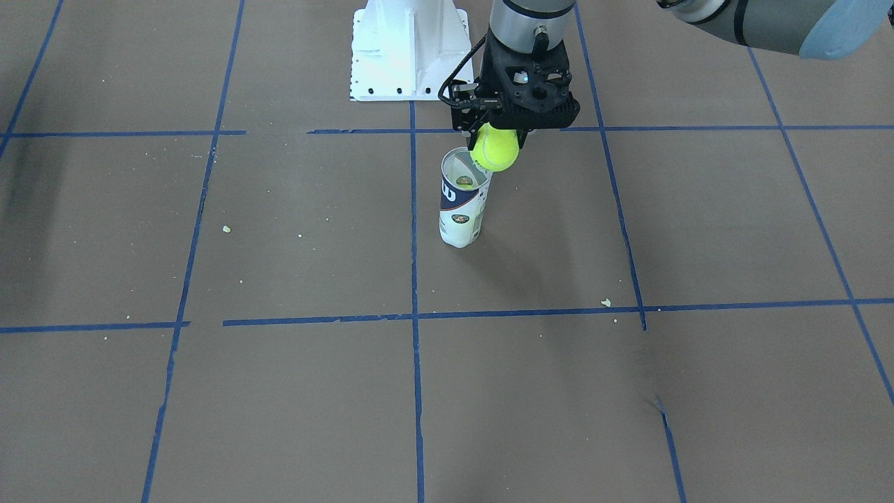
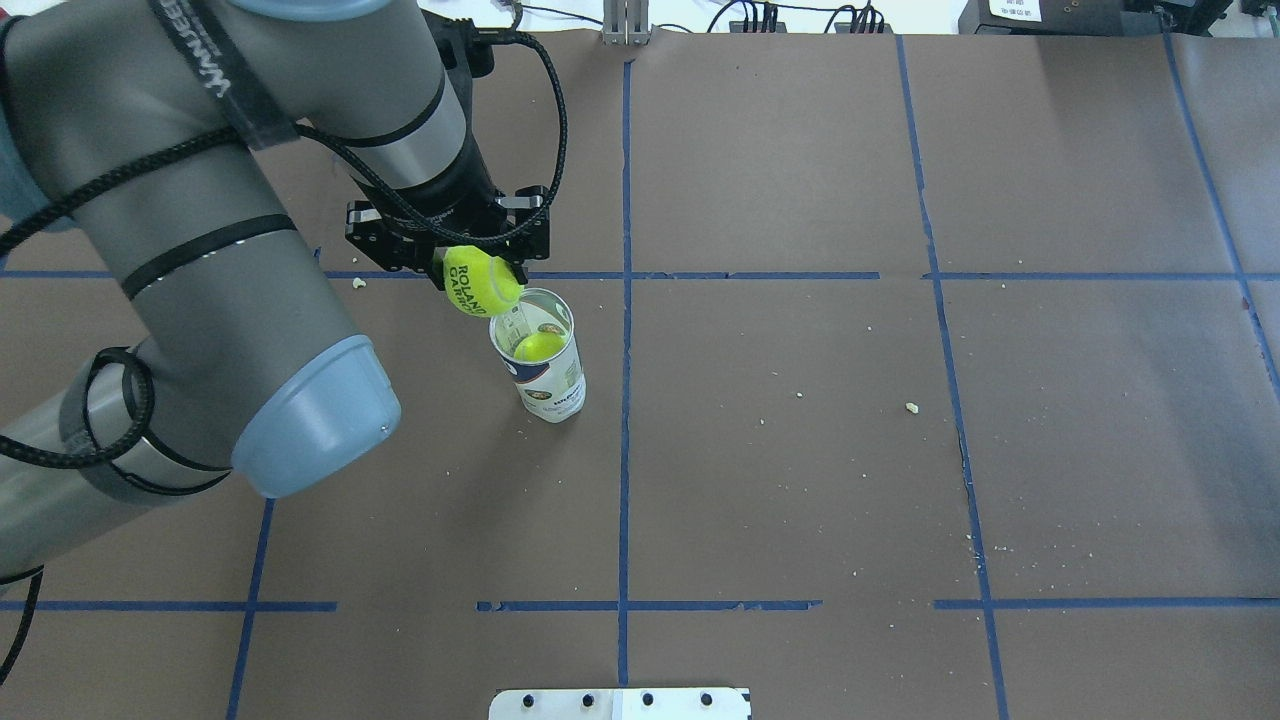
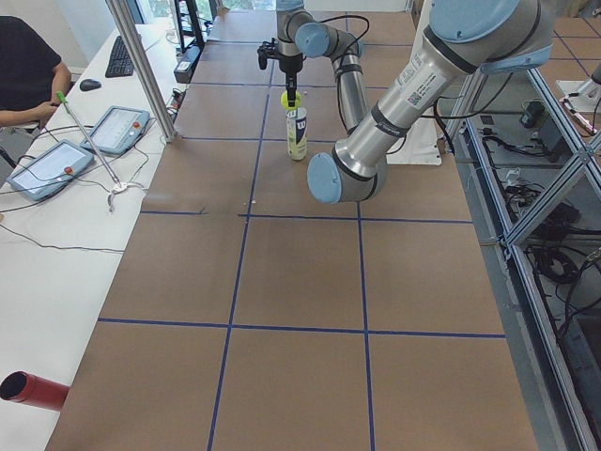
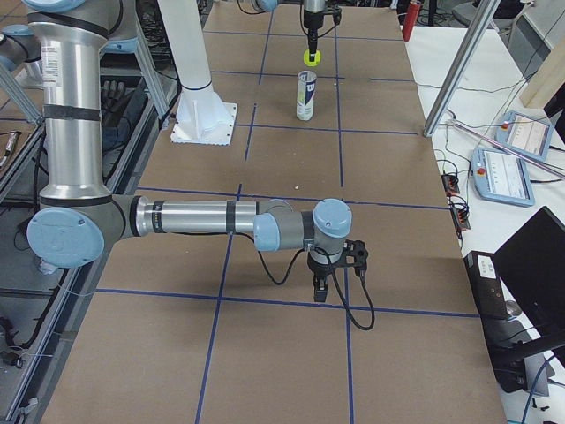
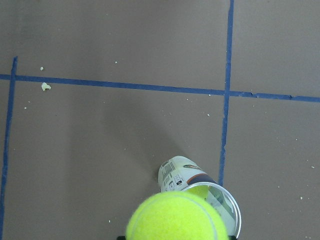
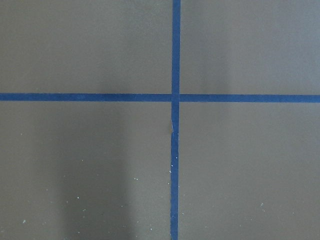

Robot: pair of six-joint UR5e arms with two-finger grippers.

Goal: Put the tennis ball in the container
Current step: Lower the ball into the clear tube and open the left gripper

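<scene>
My left gripper [image 1: 497,140] is shut on the tennis ball [image 1: 495,148], a bright yellow-green ball with dark lettering [image 2: 481,282]. It hangs just above the rim of the container [image 1: 461,204], slightly off to one side of the opening. The container [image 2: 548,380] is a clear tube with a navy-and-white label, standing upright on the brown table. A second yellow-green ball [image 2: 535,347] lies inside it. In the left wrist view the held ball [image 5: 176,219] covers part of the tube's rim [image 5: 235,210]. My right gripper [image 4: 329,281] hovers low, far from the tube; I cannot tell whether it is open.
The white robot base [image 1: 408,50] stands behind the tube. Blue tape lines [image 2: 625,440] grid the brown table, with small crumbs [image 2: 911,407] scattered. A seated operator [image 3: 26,70], tablets [image 3: 117,129] and a red cylinder [image 3: 36,391] are beside the table.
</scene>
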